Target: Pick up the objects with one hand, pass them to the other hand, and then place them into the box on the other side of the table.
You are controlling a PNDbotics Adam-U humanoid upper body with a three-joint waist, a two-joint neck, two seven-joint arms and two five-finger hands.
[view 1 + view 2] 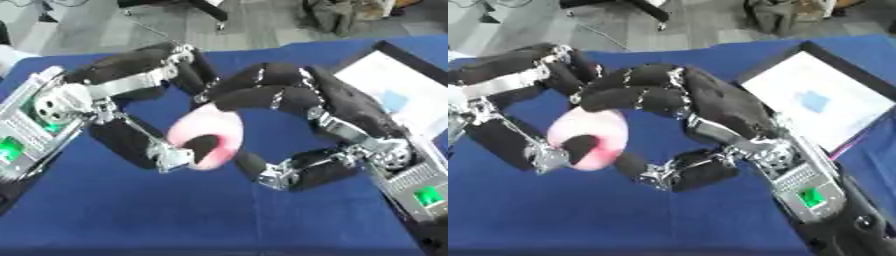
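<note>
At frame centre I hold the pink ball in my left hand; my right hand curls beside it, grasp unclear. Early release drops it.

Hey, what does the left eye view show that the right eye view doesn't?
Only the left eye view shows the left arm's silver wrist joint and green-lit forearm panel. Only the right eye view shows the white box's whole floor out to its far right wall, and the small blue thing in it clear of the arm. Both share the pink object between the left hand and right hand, fingers curled round it, above the blue table.
</note>
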